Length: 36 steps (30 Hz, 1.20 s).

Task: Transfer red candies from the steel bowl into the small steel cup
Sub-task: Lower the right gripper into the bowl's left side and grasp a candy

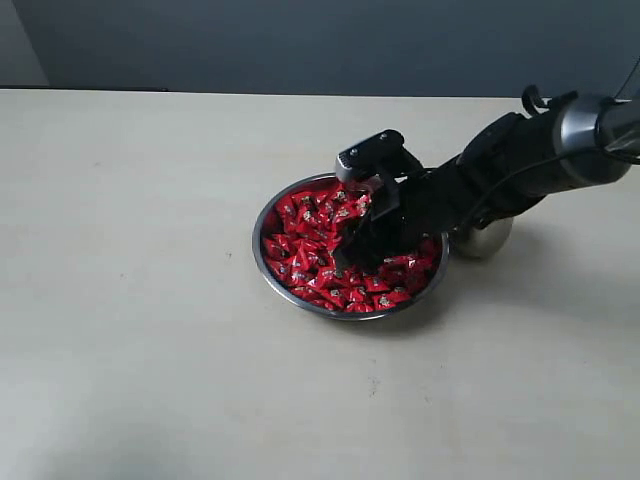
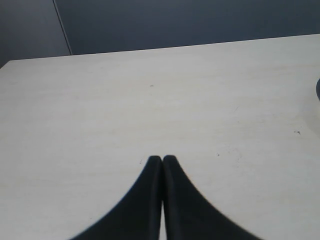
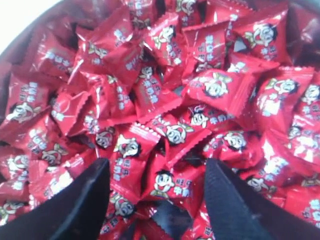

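On table (image 1: 150,350), centre: steel bowl (image 1: 262,262) heaped with red candies (image 1: 310,260). Probably light, crinkly, slippery in foil; best pinched across one raised wrapper's middle. Over the heap: right hand (image 3: 155,167), spread wide, gripping nothing. Just beyond, rightward: small steel cup (image 1: 487,240), half hidden by arm. Left hand (image 2: 162,160): pressed shut over table.

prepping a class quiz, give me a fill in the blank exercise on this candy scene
The right end effector hangs over the candies with its jaws ___.
The left end effector is ___ above the table.
The steel bowl holds candies in ___ wrappers.
The small steel cup is partly hidden behind the right ___.
Missing words: open; shut; red; arm.
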Each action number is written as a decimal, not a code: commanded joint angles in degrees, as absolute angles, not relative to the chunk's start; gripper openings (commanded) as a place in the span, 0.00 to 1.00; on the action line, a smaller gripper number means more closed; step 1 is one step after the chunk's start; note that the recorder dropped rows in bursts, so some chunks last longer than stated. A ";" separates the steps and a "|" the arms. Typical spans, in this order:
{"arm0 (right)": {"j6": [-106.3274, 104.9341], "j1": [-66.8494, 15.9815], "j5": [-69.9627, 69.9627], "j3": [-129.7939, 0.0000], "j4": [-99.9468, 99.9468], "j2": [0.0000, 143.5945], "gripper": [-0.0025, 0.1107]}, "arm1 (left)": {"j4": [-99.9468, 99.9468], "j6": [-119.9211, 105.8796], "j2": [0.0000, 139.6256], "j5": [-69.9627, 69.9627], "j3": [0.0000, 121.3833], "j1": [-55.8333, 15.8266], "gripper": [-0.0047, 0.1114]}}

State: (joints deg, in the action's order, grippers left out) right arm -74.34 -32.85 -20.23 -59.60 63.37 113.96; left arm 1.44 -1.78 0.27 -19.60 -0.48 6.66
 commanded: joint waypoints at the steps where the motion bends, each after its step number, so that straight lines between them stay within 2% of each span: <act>1: -72.44 -32.77 -20.04 -59.92 62.08 114.62 0.51 | 1.55 -1.68 0.00 -19.30 0.00 6.20 0.04; 36: -68.30 -32.77 -18.80 -59.92 52.42 114.62 0.51 | 1.55 -1.68 0.00 -19.30 0.00 6.20 0.04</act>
